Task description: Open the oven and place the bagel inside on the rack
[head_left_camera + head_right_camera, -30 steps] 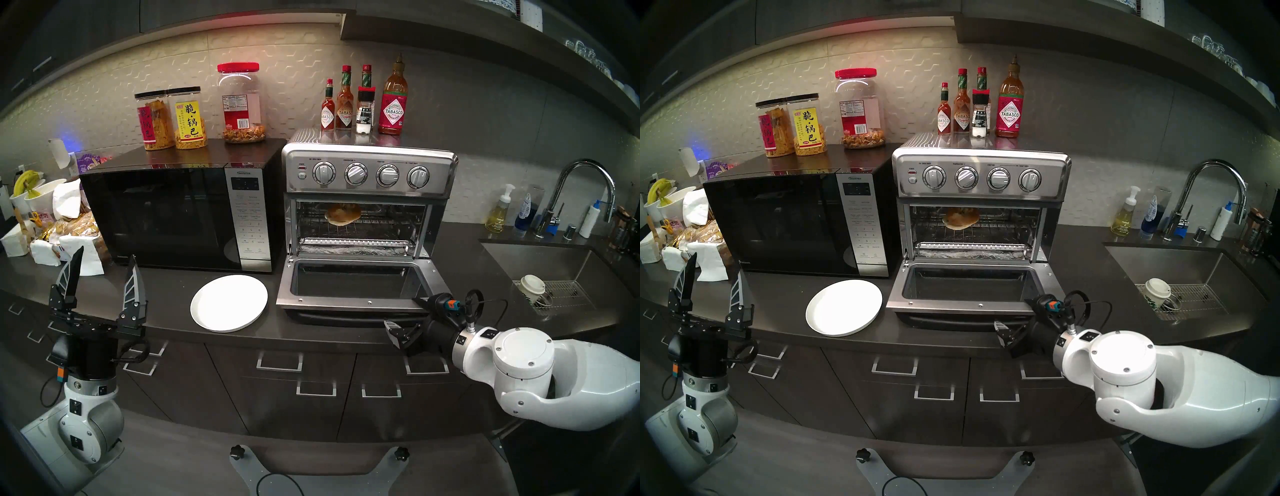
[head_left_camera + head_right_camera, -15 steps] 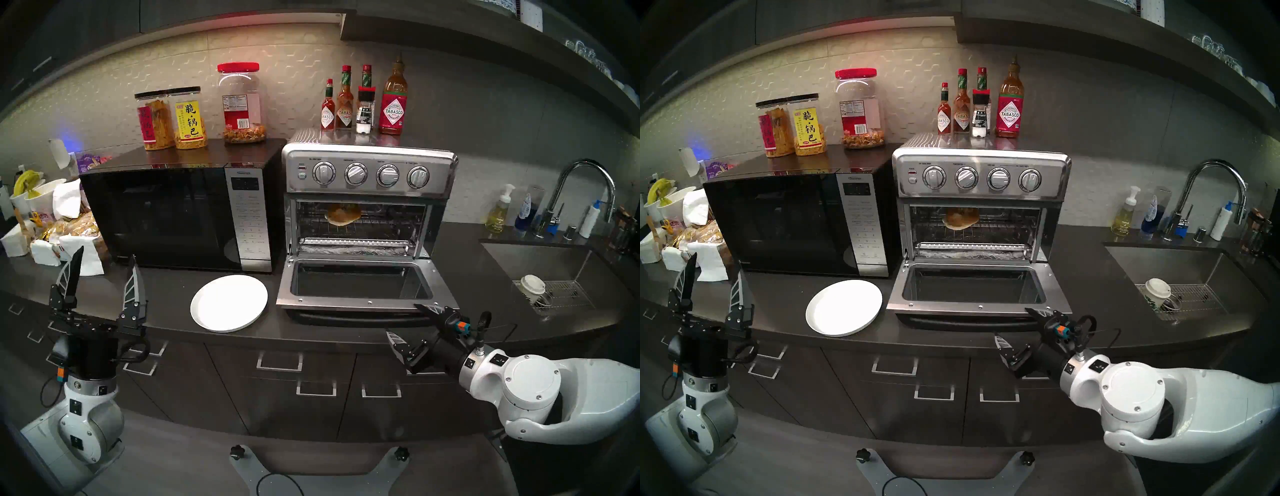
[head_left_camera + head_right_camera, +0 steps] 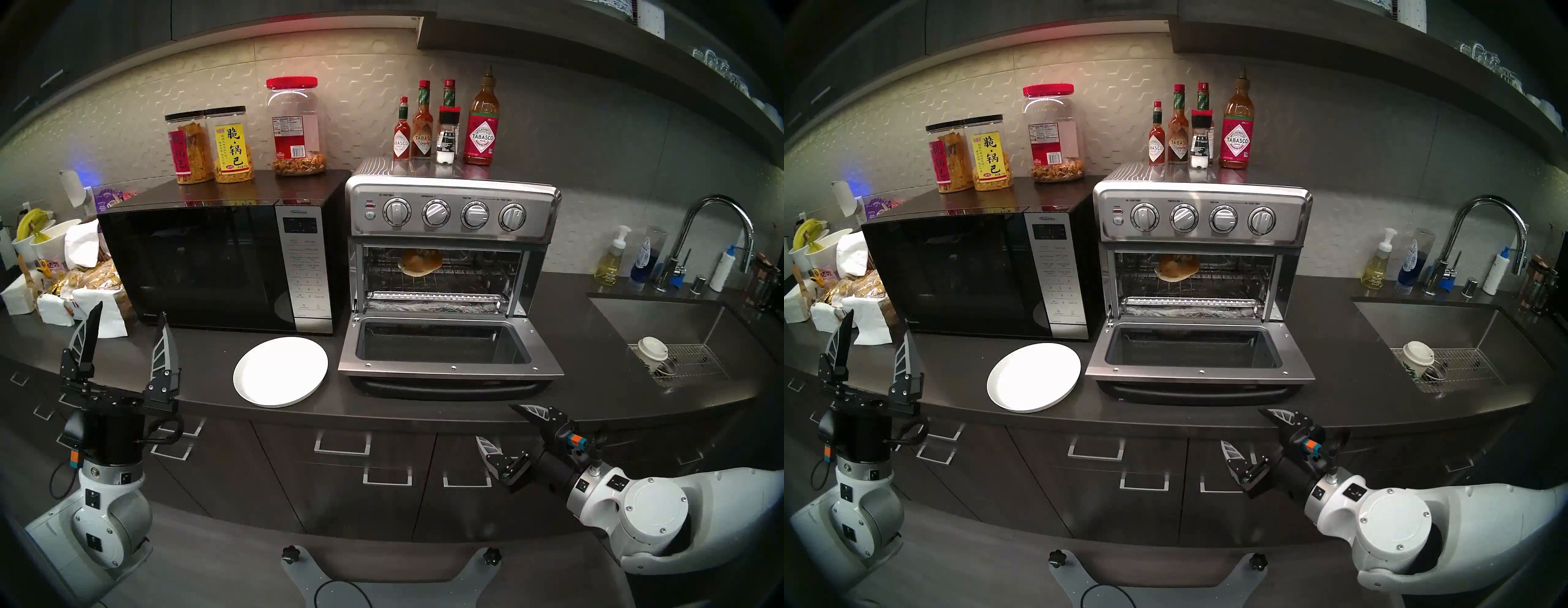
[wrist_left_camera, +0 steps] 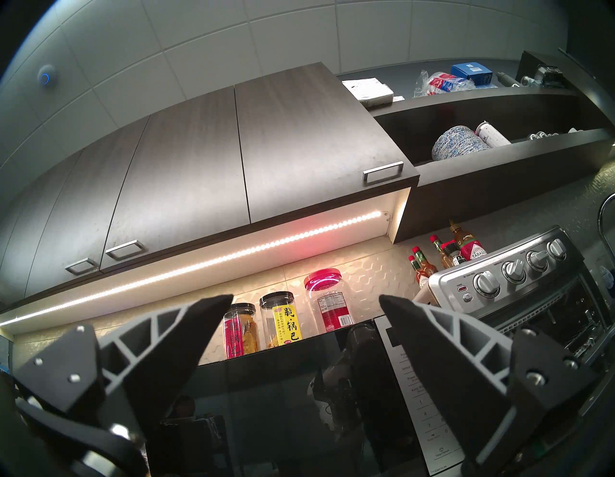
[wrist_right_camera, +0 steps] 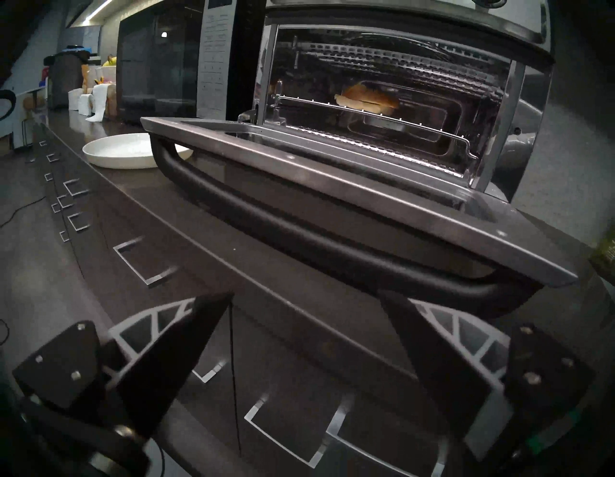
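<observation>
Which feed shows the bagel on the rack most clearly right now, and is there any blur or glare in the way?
Right wrist view: bagel on the rack is small and dim, with motion smear on the drawer fronts. Head views: sharper, but the oven roof shades it. Left wrist view: the cavity's inside is too dark.

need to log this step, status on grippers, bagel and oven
Both grippers, left gripper and right gripper, open, empty. bagel on the rack, oven door down. Nothing in the way.
</observation>
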Tool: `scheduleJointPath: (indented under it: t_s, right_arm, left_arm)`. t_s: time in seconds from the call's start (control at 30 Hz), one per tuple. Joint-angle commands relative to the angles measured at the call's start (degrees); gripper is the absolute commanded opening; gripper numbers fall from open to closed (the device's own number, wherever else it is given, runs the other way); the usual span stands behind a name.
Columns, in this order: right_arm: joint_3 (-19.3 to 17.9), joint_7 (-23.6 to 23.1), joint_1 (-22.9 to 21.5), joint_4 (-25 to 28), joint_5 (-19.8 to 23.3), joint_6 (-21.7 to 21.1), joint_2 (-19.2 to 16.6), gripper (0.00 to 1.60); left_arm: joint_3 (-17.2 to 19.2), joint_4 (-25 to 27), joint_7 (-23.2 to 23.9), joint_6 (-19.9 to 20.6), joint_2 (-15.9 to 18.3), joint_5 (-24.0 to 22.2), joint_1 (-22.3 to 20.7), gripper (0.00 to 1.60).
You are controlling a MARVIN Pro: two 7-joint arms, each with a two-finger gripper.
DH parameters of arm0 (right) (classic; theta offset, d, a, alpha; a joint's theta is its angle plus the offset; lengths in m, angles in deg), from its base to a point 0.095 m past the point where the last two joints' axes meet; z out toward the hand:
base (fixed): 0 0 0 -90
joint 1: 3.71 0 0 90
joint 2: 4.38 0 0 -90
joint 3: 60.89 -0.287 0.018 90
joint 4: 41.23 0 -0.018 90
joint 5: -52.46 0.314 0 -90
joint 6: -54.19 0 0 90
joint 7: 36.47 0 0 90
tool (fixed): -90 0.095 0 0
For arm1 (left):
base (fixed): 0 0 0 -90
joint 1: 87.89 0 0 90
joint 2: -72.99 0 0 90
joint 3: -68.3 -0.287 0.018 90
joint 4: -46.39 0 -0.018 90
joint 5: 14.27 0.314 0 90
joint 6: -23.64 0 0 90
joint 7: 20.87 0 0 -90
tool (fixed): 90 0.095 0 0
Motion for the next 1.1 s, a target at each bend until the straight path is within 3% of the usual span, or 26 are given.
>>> scheduleJointPath:
  t_s: [0.0, 0.07, 0.1, 0.13, 0.17, 0.2, 0.23, 0.33, 0.5, 0.57, 0.6, 0.77, 0.8, 0.87, 0.93, 1.0, 1.07]
  right_arm:
    - [1.0, 1.46, 2.65, 0.64, -3.23, 5.31, -0.52, 1.6]
    - [1.41, 2.01, 3.22, 0.4, -4.22, 7.32, -0.58, 1.6]
    - [1.59, 2.85, 3.61, -0.13, -5.34, 8.6, -0.64, 1.51]
    - [1.76, 3.25, 3.91, -0.6, -6.11, 10.26, -0.66, 1.27]
    - [1.91, 3.72, 4.21, -0.99, -6.8, 11.29, -0.69, 0.68]
    - [1.91, 3.72, 4.21, -0.99, -6.8, 11.29, -0.69, 0.68]
    - [2.31, 4.35, 4.88, -1.74, -8.14, 12.73, -0.72, 0.0]
    - [2.55, 5.22, 5.41, -2.61, -9.63, 14.17, -0.75, 0.0]
    - [3.05, 8.63, 7.15, -6.09, -16.64, 19.59, -0.83, 0.0]
    - [3.14, 8.82, 7.47, -6.55, -17.55, 20.84, -0.84, 0.0]
    - [3.0, 10.53, 7.8, -7.12, -20.28, 22.17, -0.86, 0.0]
    - [2.99, 13.52, 9.02, -7.5, -25.59, 25.86, -0.89, 0.0]
    - [3.04, 15.32, 9.74, -7.79, -28.77, 28.14, -0.91, 0.0]
    - [3.06, 16.13, 10.03, -7.62, -29.96, 27.81, -0.91, 0.0]
    - [3.66, 17.43, 10.6, -8.65, -33.38, 31.46, -0.93, 0.0]
    - [4.16, 18.06, 10.55, -9.4, -35.38, 31.76, 0.46, 0.0]
    - [3.98, 17.84, 10.1, -10.2, -36.44, 28.78, 3.42, 0.0]
  left_arm:
    - [0.23, 0.38, -0.04, -0.1, 0.02, 0.03, -0.14, 1.6]
    - [0.23, 0.39, -0.04, -0.1, 0.02, 0.04, -0.15, 1.6]
    - [0.24, 0.4, -0.05, -0.1, 0.02, 0.04, -0.16, 1.6]
    - [0.24, 0.41, -0.05, -0.1, 0.01, 0.04, -0.16, 1.6]
    - [0.24, 0.42, -0.05, -0.11, 0.01, 0.04, -0.16, 1.6]
    - [0.24, 0.42, -0.05, -0.11, 0.01, 0.04, -0.16, 1.6]
    - [0.25, 0.43, -0.05, -0.11, 0.0, 0.04, -0.16, 1.6]
    - [0.27, 0.45, -0.06, -0.11, 0.0, 0.05, -0.16, 1.6]
    - [0.36, 0.55, -0.07, -0.12, -0.04, 0.06, -0.09, 1.6]
    - [0.38, 0.57, -0.08, -0.12, -0.05, 0.06, -0.06, 1.6]
    - [0.41, 0.6, -0.08, -0.12, -0.06, 0.06, -0.03, 1.6]
    - [0.5, 0.67, -0.08, -0.1, -0.08, 0.06, 0.06, 1.6]
    - [0.55, 0.71, -0.08, -0.1, -0.09, 0.06, 0.12, 1.6]
    - [0.58, 0.74, -0.07, -0.09, -0.09, 0.06, 0.15, 1.6]
    - [0.67, 0.8, -0.07, -0.07, -0.09, 0.04, 0.27, 1.6]
    - [0.74, 0.86, -0.06, -0.05, -0.08, 0.01, 0.37, 1.6]
    - [0.79, 0.89, -0.06, -0.03, -0.07, -0.01, 0.43, 1.6]
